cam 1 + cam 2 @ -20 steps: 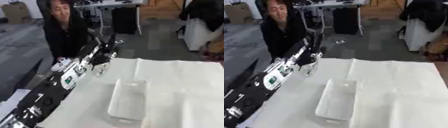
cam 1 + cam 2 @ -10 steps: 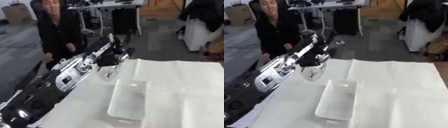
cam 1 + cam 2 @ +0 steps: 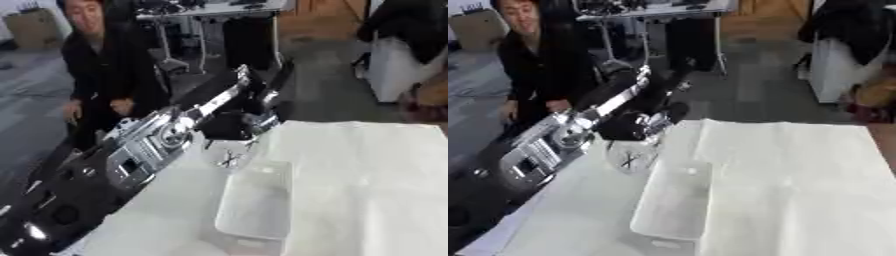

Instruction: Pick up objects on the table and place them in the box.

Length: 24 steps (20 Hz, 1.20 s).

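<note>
Left eye view: the left hand (image 3: pixel 234 125) grips a round clear object (image 3: pixel 229 158) just off the far left corner of the empty-looking box (image 3: pixel 258 200) on the counter (image 3: pixel 367 175); release remains.

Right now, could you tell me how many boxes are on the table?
1. The clear box lies on the white table, just right of the left hand, which holds a round object. Nothing seems hidden.

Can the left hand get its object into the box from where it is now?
Probably yes. The left hand holds a pale round object just off the box's far-left corner. The box is open-topped and looks empty, and nothing stands between them. A short move rightward should do it.
</note>
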{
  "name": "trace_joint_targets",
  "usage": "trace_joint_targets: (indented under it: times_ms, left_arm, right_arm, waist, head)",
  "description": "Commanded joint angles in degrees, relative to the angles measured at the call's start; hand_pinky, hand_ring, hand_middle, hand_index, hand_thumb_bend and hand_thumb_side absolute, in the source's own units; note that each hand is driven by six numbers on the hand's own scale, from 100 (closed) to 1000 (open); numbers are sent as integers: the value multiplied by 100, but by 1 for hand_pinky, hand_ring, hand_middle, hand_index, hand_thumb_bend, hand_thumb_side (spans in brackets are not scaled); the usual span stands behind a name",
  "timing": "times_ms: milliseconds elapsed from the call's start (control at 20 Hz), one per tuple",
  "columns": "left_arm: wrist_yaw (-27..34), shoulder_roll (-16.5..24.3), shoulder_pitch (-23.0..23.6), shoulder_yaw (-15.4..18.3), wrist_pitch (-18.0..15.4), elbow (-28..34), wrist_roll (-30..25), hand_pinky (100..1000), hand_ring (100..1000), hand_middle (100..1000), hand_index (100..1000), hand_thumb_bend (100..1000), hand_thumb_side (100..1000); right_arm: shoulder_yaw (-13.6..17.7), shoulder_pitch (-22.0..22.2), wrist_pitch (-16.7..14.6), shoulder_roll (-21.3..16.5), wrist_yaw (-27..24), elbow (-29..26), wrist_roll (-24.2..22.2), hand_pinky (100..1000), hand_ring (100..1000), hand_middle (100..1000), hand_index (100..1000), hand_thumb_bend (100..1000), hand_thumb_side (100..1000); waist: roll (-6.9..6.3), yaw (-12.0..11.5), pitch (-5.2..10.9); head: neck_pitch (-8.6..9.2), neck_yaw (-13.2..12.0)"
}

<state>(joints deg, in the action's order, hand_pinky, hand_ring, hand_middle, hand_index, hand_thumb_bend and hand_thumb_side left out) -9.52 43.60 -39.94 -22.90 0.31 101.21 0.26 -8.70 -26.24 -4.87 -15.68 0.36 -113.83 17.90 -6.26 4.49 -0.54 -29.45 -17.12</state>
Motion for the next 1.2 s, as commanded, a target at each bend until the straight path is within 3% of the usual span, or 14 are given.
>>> trace_joint_targets:
  times_ms: [50, 400, 750, 1200]
  left_arm:
    - [188, 143, -123, -20, -65, 135, -21, 100, 100, 100, 239, 211, 932]
    - [310, 26, -193, -168, -267, 20, -41, 100, 100, 100, 244, 209, 940]
    - [-156, 127, -92, -277, -337, -205, -609, 100, 100, 100, 243, 201, 940]
    - [-541, 333, 308, -352, -607, -628, -758, 100, 100, 100, 245, 197, 942]
  right_arm:
    - [9, -58, -13, -61, -7, -76, -6, 376, 388, 480, 913, 422, 1000]
    - [3, -79, -19, -35, -16, -76, -12, 377, 388, 480, 913, 420, 1000]
    - [3, -91, -22, -29, -14, -76, -12, 377, 388, 480, 914, 420, 1000]
    - [9, -99, -26, -45, -9, -76, -6, 376, 388, 480, 913, 422, 1000]
  waist:
    - [11, 3, 79]
    - [12, 48, 77]
    - [4, 63, 63]
    - [11, 55, 41]
  head:
    - [14, -13]
    - [58, 34]
    - [77, 91]
    - [50, 107]
